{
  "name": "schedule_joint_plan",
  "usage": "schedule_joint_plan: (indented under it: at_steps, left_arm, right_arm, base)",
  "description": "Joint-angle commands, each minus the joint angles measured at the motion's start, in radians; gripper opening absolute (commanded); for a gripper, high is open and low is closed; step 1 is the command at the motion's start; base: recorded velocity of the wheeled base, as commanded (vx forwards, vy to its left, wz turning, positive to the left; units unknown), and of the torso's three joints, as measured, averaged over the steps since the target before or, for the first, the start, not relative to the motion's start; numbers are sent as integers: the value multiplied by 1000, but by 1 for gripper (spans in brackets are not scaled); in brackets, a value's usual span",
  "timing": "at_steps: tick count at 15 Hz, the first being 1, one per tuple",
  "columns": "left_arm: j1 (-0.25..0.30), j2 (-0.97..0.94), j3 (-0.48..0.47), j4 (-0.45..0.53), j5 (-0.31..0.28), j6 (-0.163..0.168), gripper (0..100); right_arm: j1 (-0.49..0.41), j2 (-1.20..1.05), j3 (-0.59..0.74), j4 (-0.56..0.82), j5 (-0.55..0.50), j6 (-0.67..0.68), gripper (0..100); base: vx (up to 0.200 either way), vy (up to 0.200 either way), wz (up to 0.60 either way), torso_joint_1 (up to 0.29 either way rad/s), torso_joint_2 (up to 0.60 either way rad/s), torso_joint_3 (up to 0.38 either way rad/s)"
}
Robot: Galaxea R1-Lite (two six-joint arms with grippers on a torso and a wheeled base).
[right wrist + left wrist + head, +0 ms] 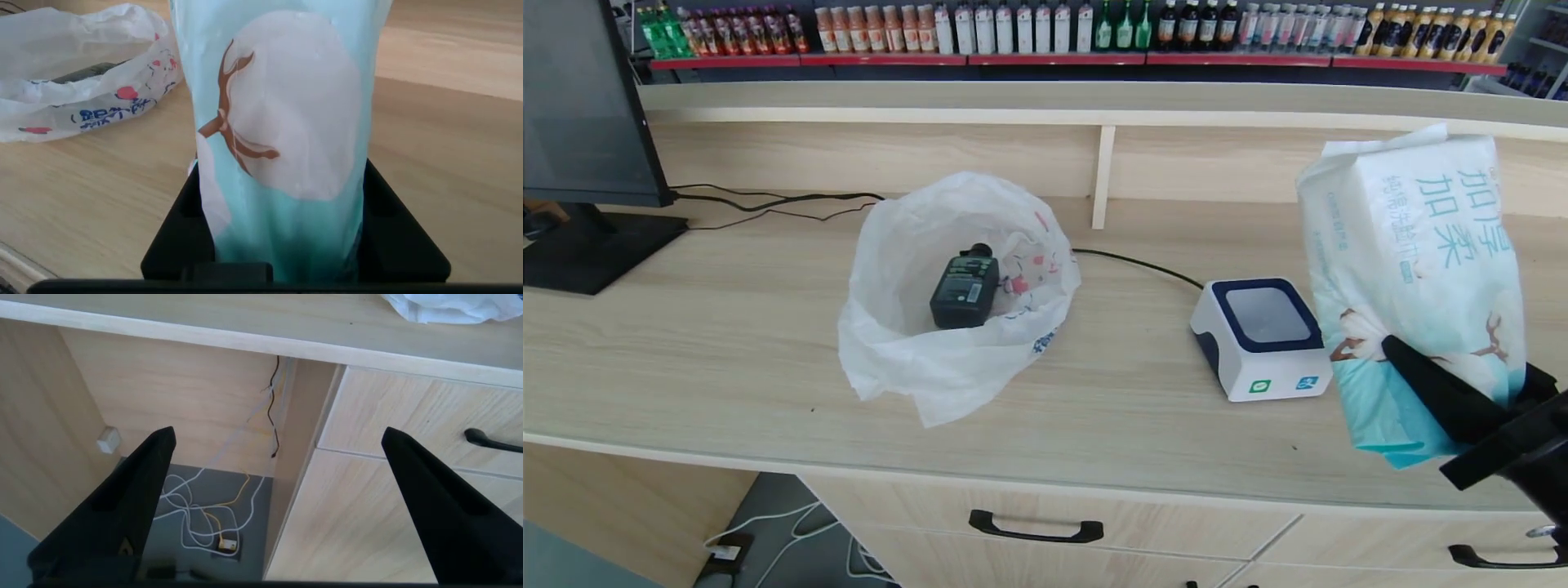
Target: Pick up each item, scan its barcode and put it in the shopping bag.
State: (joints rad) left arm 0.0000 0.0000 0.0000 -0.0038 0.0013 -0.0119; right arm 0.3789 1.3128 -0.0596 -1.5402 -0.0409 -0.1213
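My right gripper [1470, 392] is shut on the lower end of a tall white and teal pack of cotton tissues [1413, 269], holding it upright in the air at the counter's right, just right of the barcode scanner [1262, 336]. The same pack [282, 139] stands between the black fingers [176, 237] in the right wrist view. A white plastic shopping bag [947, 327] lies open at the counter's middle with a dark bottle [965, 290] inside. My left gripper [274, 506] hangs open below the counter's front edge, facing the cabinet and floor cables.
A black monitor [580, 106] on its stand sits at the far left, with cables running behind the bag. A raised wooden ledge [1094, 122] bounds the back of the counter. Drawers with black handles [1036, 531] lie under the front edge.
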Motion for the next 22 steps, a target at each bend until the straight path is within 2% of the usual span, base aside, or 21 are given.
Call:
schedule_joint_plan:
  at_steps: [1,6,10,19,22]
  left_arm:
    - [0,0,0,-1,0,0,100]
    - [0,0,0,-2,0,0,100]
    - [0,0,0,-2,0,0,100]
    - [0,0,0,-2,0,0,100]
    - [0,0,0,-2,0,0,100]
  right_arm:
    - [26,20,-23,-3,-59,0,0]
    - [37,106,-91,-3,-96,-37,0]
    - [143,135,-92,-5,-244,-46,0]
    - [167,146,-57,17,-243,-34,0]
    - [169,155,-66,37,-243,29,0]
  base:
    - [0,0,0,0,0,0]
    - [0,0,0,0,0,0]
    - [0,0,0,0,0,0]
    - [0,0,0,0,0,0]
    - [0,0,0,0,0,0]
